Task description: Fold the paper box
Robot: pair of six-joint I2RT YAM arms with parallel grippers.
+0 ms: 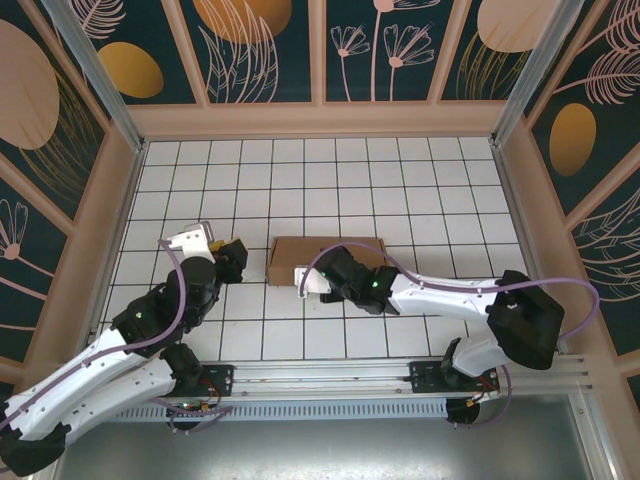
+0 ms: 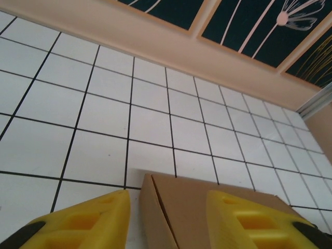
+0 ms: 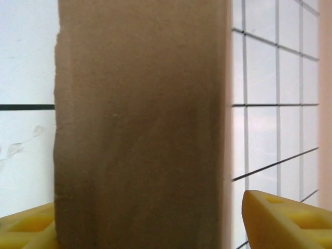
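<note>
Tiled table point(image 1: 400, 180): paper box point(image 1: 300, 255) flat; left gripper point(image 2: 167, 207) spread at its corner; right gripper point(image 3: 145, 218) spread astride it (wrist close-up).

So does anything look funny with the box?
Nothing much. The box lies flat and closed, but a thin seam near its left end gapes slightly.

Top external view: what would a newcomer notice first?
The brown paper box, already box-shaped, lies mid-table on white tiles. The right end effector sits at its near edge, cardboard between its yellow fingers. The left end effector stands open off the box's left end.
</note>
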